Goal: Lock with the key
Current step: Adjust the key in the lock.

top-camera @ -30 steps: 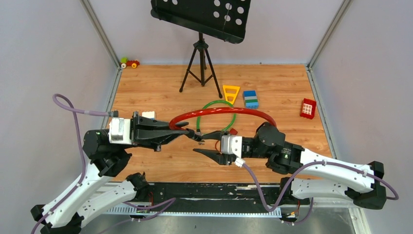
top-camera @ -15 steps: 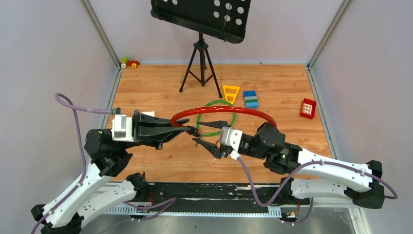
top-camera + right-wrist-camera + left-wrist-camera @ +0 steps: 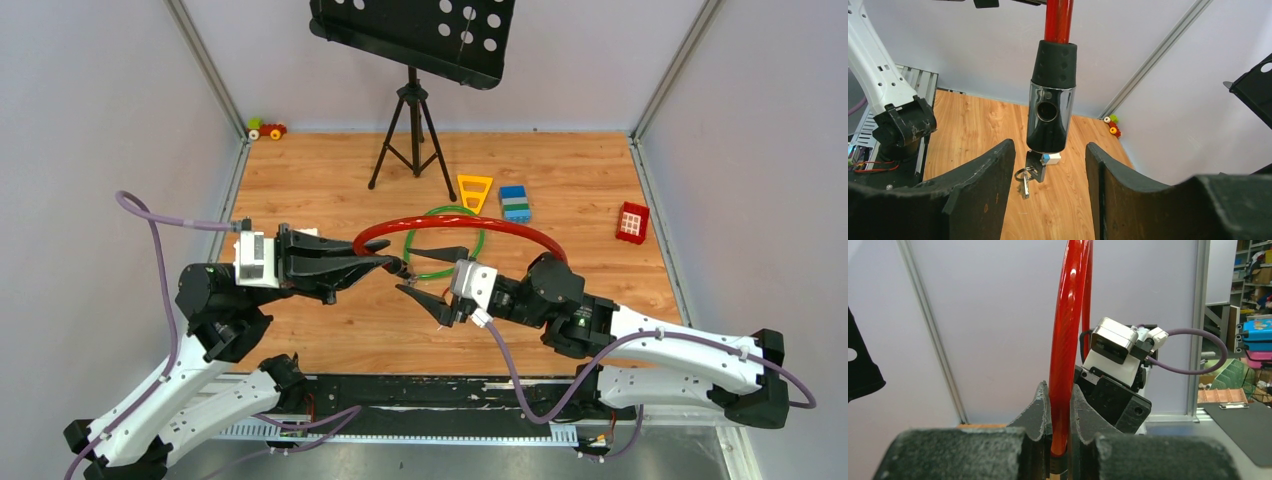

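My left hand (image 3: 1060,407) is clamped tight on the red cable (image 3: 1066,335); my right hand (image 3: 1049,146) stands open, holding nothing, either side of the hanging lock barrel (image 3: 1050,112); the key (image 3: 1033,163) sits in the barrel's lower end; closing here, I would probably pinch the barrel rather than the key, or knock it swinging.

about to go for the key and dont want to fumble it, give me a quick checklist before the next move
1. left gripper shut on red cable: ok
2. right gripper open, jaws either side of lock body, clear of it: ok
3. key seated in the lock body's lower end: ok, looks inserted
4. key at the same depth as the right jaws: cannot tell
5. side hole in lock body filled by the cable's other end: not ok, hole empty
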Available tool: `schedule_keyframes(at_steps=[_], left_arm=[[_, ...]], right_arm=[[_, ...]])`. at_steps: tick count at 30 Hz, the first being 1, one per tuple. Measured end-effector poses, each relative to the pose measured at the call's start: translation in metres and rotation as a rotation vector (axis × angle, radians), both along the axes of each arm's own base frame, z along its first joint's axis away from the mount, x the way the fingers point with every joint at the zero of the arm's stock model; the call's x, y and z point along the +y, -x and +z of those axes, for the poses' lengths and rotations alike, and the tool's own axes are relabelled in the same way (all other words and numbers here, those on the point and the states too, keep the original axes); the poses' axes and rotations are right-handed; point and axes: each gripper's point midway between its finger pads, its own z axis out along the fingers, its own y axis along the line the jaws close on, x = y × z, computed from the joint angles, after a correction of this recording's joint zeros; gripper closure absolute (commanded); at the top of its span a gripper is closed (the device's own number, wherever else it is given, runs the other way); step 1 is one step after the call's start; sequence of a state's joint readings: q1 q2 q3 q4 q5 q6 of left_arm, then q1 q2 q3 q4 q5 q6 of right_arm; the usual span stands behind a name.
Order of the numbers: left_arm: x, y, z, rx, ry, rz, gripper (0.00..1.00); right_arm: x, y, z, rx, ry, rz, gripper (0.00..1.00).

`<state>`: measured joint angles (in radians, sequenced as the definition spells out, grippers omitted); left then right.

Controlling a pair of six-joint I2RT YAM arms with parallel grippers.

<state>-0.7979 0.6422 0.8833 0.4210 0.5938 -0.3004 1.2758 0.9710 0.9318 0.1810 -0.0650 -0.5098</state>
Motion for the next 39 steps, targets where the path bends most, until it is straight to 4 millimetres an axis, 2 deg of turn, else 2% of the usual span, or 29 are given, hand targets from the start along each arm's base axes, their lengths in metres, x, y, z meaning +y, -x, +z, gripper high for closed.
schedule_keyframes(at_steps=[2, 7, 10, 16, 20, 24, 30, 34, 39], left_arm=[[0.000, 0.000, 0.000, 0.001, 0.000, 0.002, 1.00], [0.000, 0.000, 0.000, -0.009, -0.002, 0.001, 1.00], [0.000, 0.004, 0.000, -0.035, -0.006, -0.009, 1.00], [0.005, 0.014, 0.003, -0.133, -0.004, -0.010, 1.00], [0.010, 0.025, 0.003, -0.235, -0.016, -0.009, 1.00], [0.019, 0.046, 0.016, -0.374, -0.010, -0.040, 1.00], [0.028, 0.079, 0.026, -0.526, 0.009, -0.143, 1.00], [0.026, 0.085, 0.024, -0.557, -0.002, -0.194, 1.00], [0.021, 0.075, 0.023, -0.537, -0.007, -0.163, 1.00]], right_arm=[[0.000, 0.001, -0.002, 0.001, 0.003, 0.003, 0.44], [0.001, 0.003, -0.006, 0.000, 0.015, 0.019, 0.32], [0.001, 0.003, -0.011, 0.003, 0.032, 0.020, 0.30], [-0.011, 0.001, -0.037, 0.033, 0.095, -0.015, 0.25], [-0.030, 0.001, -0.057, 0.066, 0.135, -0.052, 0.25], [-0.046, 0.003, -0.069, 0.094, 0.155, -0.069, 0.25], [-0.053, 0.006, -0.079, 0.109, 0.185, -0.064, 0.25], [-0.052, 0.012, -0.093, 0.122, 0.240, -0.029, 0.25], [-0.053, 0.021, -0.118, 0.188, 0.322, 0.003, 0.26]])
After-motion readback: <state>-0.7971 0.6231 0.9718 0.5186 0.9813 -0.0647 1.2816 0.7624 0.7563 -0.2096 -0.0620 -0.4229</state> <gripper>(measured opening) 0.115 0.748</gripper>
